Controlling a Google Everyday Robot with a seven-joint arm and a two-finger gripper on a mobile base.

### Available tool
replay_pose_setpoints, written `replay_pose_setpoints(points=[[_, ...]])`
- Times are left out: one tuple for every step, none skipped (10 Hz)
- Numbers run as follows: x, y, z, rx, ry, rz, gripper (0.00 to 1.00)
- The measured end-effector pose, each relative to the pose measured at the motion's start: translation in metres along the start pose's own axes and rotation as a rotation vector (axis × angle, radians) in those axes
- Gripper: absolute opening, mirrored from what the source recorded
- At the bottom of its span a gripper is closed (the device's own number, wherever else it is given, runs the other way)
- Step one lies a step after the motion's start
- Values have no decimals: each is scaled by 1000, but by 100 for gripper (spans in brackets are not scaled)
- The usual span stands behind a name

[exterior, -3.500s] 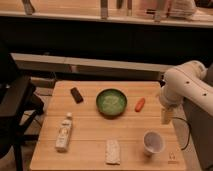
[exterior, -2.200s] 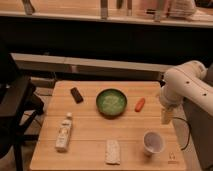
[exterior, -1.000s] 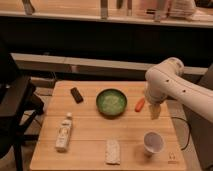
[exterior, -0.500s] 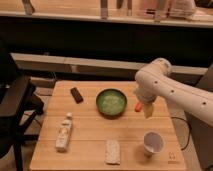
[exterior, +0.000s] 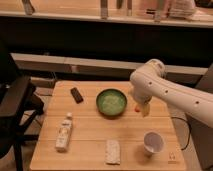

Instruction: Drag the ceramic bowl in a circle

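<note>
The ceramic bowl [exterior: 111, 102] is round, shallow and green with a dark rim, and it sits upright at the middle back of the wooden table [exterior: 90, 140]. My white arm [exterior: 165, 92] reaches in from the right. The gripper [exterior: 144, 108] hangs well above the table just right of the bowl, a small gap away from its rim and not touching it.
A small orange object [exterior: 137, 107] peeks out by the gripper. A white cup [exterior: 153, 142] stands front right. A white packet [exterior: 113, 151] lies at the front, a bottle [exterior: 64, 132] lies front left, and a dark bar [exterior: 76, 94] lies back left. A black chair [exterior: 15, 110] stands left of the table.
My arm has swung left from the table's right edge toward the bowl, and the gripper now hangs beside the bowl's right rim, partly covering the orange object. The bowl has not moved.
</note>
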Motion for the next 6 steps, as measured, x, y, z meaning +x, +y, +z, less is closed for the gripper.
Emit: replay_pose_setpoints(points=[[-4, -3, 3, 1, -5, -21, 80], [-8, -6, 6, 4, -10, -45, 80], [-8, -7, 8, 4, -14, -64, 80], [-9, -8, 11, 5, -18, -82, 80], [-11, -10, 15, 6, -22, -102, 80], [-14, -13, 18, 7, -26, -123, 80]])
